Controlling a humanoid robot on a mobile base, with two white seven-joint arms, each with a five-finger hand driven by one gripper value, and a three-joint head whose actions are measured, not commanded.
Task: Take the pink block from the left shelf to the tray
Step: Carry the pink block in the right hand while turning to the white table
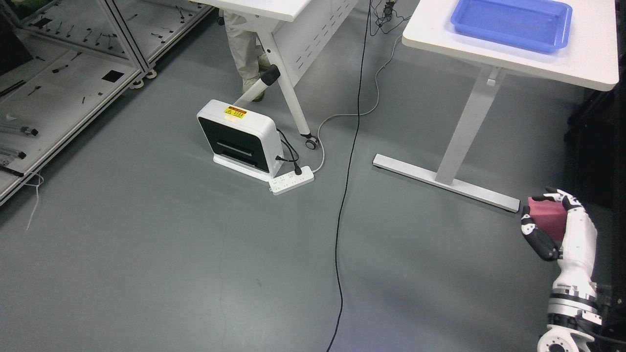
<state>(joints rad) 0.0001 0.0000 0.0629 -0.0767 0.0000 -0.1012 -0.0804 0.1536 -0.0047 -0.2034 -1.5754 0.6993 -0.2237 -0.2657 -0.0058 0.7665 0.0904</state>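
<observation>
Right hand point(557, 225), at the lower right of the head view, grasps the pink block point(547, 216) between thumb and curled fingers, held above the grey floor point(146, 254), just beside the foot of the white table point(587, 58). The blue tray point(513, 22) sits on that table, well apart from the block. A white floor unit point(242, 137) stands beside a power strip point(292, 180). A black cable point(349, 161) runs across the floor. A person's legs point(244, 49) show behind a second table point(274, 10). A shelf rack point(63, 73) stands at left.
</observation>
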